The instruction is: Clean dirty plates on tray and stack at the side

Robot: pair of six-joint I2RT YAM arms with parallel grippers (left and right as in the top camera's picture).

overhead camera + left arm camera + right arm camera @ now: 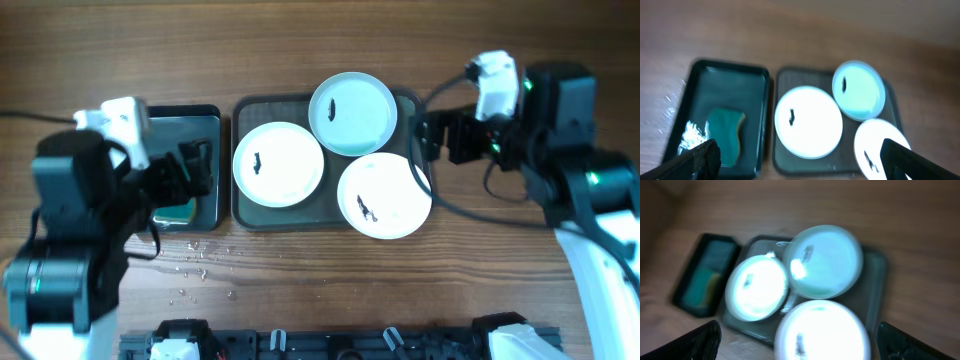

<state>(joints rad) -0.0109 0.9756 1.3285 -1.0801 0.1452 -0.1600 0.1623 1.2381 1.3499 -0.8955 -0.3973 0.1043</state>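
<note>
At the near right corner of the dark grey-green rectangular tray (255,108), a smudged white round plate (385,195) overhangs the rim. A second white plate (278,163) sits at the left edge and a pale aqua round plate (352,113) at the far edge, all face up with their smudges exposed for wiping. The left gripper (195,168) gapes empty over the teal sponge (725,131) in the glossy black tray (195,125), likely to fetch it. The right gripper (420,148) stands wide and empty at the right rim.
</note>
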